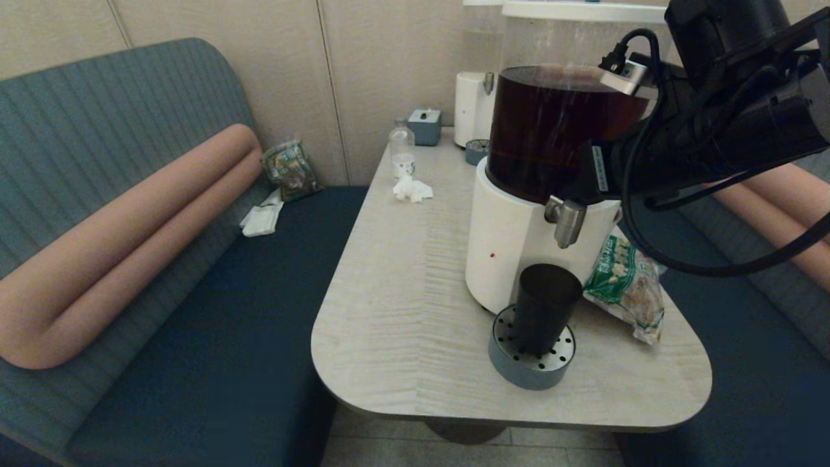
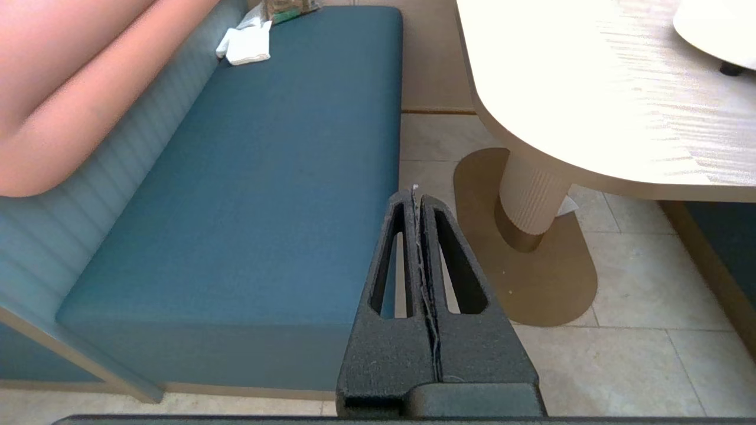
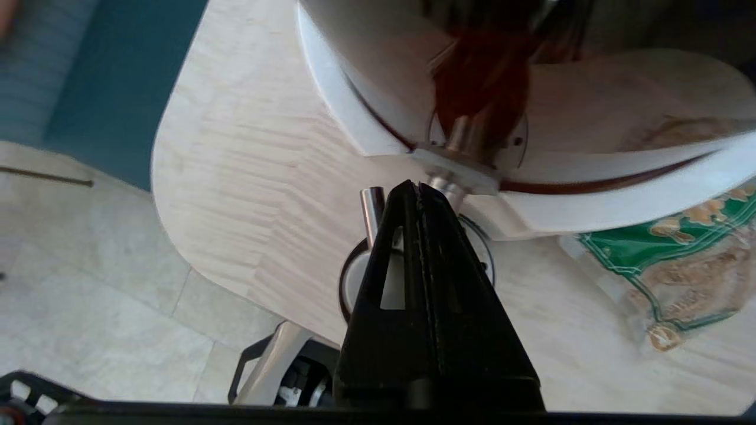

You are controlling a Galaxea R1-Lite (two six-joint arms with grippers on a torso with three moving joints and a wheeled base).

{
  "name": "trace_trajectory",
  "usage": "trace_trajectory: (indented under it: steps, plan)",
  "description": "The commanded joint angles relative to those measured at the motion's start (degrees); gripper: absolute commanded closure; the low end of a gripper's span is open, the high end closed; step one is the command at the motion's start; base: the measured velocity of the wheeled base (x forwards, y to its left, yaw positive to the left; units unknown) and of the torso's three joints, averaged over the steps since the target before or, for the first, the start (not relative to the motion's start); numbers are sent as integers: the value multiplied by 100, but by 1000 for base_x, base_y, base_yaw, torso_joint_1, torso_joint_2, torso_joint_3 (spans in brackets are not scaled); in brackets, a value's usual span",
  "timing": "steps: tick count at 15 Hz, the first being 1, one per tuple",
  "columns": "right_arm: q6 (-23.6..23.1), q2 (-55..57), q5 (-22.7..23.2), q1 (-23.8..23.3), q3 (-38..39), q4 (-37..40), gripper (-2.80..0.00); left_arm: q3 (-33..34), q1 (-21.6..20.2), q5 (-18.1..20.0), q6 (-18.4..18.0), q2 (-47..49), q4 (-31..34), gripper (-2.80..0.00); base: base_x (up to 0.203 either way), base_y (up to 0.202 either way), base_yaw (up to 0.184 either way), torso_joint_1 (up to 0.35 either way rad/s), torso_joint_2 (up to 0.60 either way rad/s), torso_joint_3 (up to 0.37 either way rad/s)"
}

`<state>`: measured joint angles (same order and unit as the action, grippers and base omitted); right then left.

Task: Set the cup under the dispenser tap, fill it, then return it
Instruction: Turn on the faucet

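Note:
The black cup (image 1: 545,306) stands upright on a round grey drip tray (image 1: 526,370), right under the silvery tap (image 1: 568,222) of the big dispenser (image 1: 519,253) holding dark brown liquid. My right gripper (image 3: 418,188) is shut and empty. Its tips rest against the top of the tap (image 3: 372,206), above the cup's dark rim (image 3: 347,273). In the head view the right arm (image 1: 700,149) reaches in from the upper right and hides those fingers. I see no stream of liquid. My left gripper (image 2: 416,198) hangs shut and empty over the floor, between the bench and the table.
A green snack bag (image 1: 626,285) lies just right of the dispenser base. Farther back on the table (image 1: 402,311) are a crumpled tissue (image 1: 412,189), a clear bottle (image 1: 402,148), a tissue box (image 1: 425,126) and a smaller white dispenser (image 1: 472,107). Blue benches flank the table.

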<state>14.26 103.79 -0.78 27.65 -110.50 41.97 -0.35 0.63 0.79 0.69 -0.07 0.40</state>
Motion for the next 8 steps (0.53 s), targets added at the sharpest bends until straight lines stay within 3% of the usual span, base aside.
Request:
trace_trajectory:
  steps: [1, 8]
  plan:
    - [7, 53, 60, 4, 2, 35, 0, 0, -2, 0, 1, -1, 3, 0, 0, 0, 0, 0, 0, 0]
    - [-11, 8, -19, -40, 11, -5, 0, 0, -2, 2, 1, -1, 1, 0, 0, 0, 0, 0, 0, 0]
